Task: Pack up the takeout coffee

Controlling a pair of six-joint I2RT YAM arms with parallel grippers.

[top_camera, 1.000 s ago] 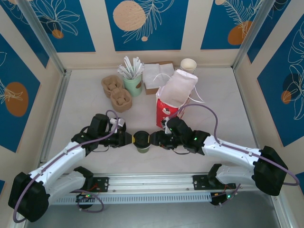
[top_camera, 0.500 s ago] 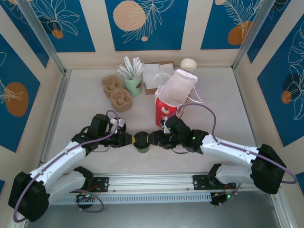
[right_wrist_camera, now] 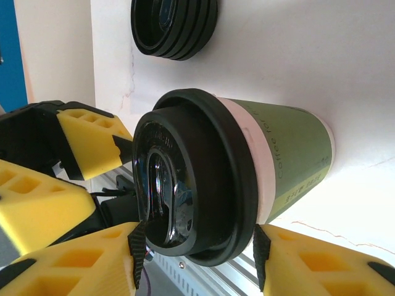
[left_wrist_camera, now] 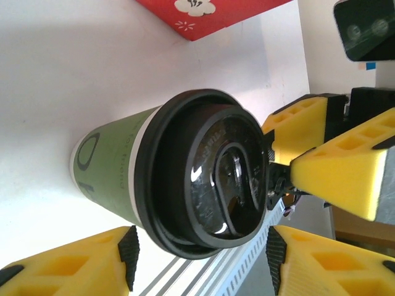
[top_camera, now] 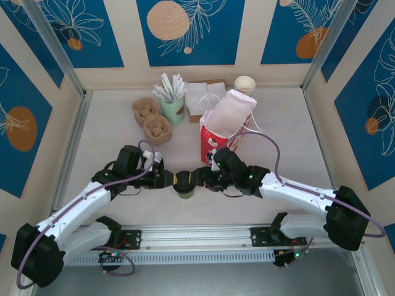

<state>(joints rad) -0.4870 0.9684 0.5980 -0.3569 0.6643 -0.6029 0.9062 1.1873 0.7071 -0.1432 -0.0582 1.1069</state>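
One cup: the takeout coffee (top_camera: pixel 184 183) is standing upright, as far as can be judged, on the worktop (top_camera: pixel 105 148) near its front edge. It is sitting between the two arms, just in front of the red bag (top_camera: pixel 212 147).
Lid: the black lid (left_wrist_camera: pixel 210 172) is sitting on the olive-green cup; whether it is seating fully all round cannot be told.
Right claw: the right claw (right_wrist_camera: pixel 199 254) is at the lid, jaws about half spread, and is not gripping the cup.
Left claw: the left claw (left_wrist_camera: pixel 200 256) is straddling the same lid with jaws parted. Slim gaps are showing at both pads, and it is holding nothing.
Bag: the red bag is standing behind the cup, with its pale mouth leaning up and to the right.
Risk, lid: the claws are at the lid rather than the cup wall, so a grip and lift there could be pulling the lid off and spilling the drink.
Risk, crowding: both claws are sharing one rim, so a pad brushing it while backing away could be tipping or twisting the cup.
Risk, bag: the mouth is sagging sideways, so a cup base catching its edge could be toppling the bag or landing beside it.
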